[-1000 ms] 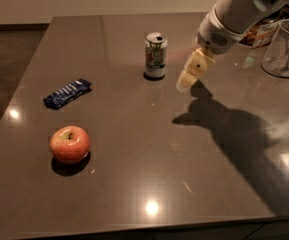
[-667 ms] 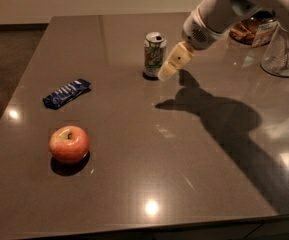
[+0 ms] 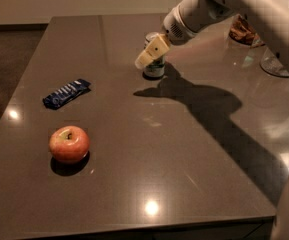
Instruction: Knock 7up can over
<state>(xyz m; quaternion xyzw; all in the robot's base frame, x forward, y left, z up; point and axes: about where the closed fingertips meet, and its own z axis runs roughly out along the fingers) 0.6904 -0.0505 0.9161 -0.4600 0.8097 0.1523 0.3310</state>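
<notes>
hand (image 3: pixel 143 60) hanging across the can's (image 3: pixel 157 70) upper front, can standing upright on bench (image 3: pixel 134 149), hand opening: can't tell

Hand (image 3: pixel 144 59) at upright 7up can (image 3: pixel 156 69)

tool (image 3: pixel 150 55) at upper left of the 7up can (image 3: pixel 156 70); apple (image 3: pixel 69 144) before snack bar (image 3: pixel 66 93).

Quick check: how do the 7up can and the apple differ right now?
The 7up can is an upright cylinder with a pale label; the apple is round and red. The can stands toward the table's far side, the apple near the front left. The gripper overlaps the can's upper part in this view, partly hiding it; the apple is fully visible, away from the gripper. Both rest on the dark table.
</notes>
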